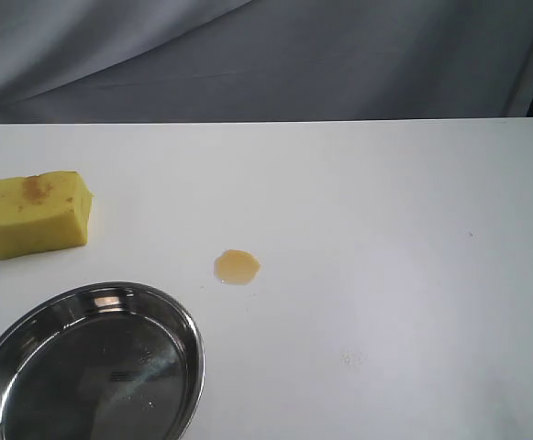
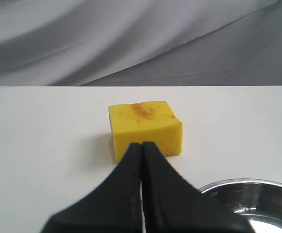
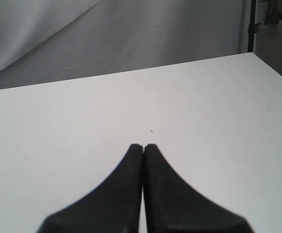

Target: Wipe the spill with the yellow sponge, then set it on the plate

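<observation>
A thick block of bright yellow sponge (image 1: 37, 215) sits toward the left of a smooth white table (image 1: 385, 275), with a brownish stain on its top face. The foam looks matte and finely porous. Well apart to its right lies the spill (image 1: 237, 266), a small round glossy amber puddle. Nearer than the sponge is the plate (image 1: 55, 385), a wide round shiny steel dish with a raised rim. Creased grey cloth (image 1: 248, 55) hangs behind. Only the wrist views show the grippers. The left gripper (image 2: 141, 145), black and tapered, is closed on nothing, tips pointing at the sponge. The right gripper (image 3: 143, 146) is likewise closed and holds nothing, over white tabletop.
</observation>
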You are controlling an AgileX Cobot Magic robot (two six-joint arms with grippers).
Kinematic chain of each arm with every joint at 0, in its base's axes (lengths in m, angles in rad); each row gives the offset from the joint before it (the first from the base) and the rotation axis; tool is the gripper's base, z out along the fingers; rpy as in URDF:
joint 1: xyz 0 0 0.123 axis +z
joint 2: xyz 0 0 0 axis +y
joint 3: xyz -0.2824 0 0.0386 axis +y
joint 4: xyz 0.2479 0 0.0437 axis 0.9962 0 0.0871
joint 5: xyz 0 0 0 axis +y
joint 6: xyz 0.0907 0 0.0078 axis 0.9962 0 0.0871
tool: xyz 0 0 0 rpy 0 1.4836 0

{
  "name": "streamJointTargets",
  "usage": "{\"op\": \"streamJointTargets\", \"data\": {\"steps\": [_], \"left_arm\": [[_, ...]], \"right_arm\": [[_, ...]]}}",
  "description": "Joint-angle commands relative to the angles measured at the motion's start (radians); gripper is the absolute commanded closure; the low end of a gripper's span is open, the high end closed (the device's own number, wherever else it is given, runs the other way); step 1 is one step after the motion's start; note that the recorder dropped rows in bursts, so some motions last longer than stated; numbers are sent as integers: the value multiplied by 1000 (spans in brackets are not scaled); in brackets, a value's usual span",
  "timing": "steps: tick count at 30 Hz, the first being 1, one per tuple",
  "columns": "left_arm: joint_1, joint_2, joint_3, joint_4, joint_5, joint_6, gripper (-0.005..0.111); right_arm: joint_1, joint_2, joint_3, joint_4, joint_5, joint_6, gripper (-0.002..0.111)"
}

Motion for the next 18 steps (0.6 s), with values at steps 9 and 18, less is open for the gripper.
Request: {"op": "streamJointTargets", "data": {"steps": [9, 18], "left_arm": [[2, -5, 5, 0, -4, -3, 107], [2, -5, 5, 0, -4, -3, 107]], "right_arm": [[-5, -5, 4, 4, -44, -12, 108], [-5, -5, 4, 89, -304, -3, 108]]}}
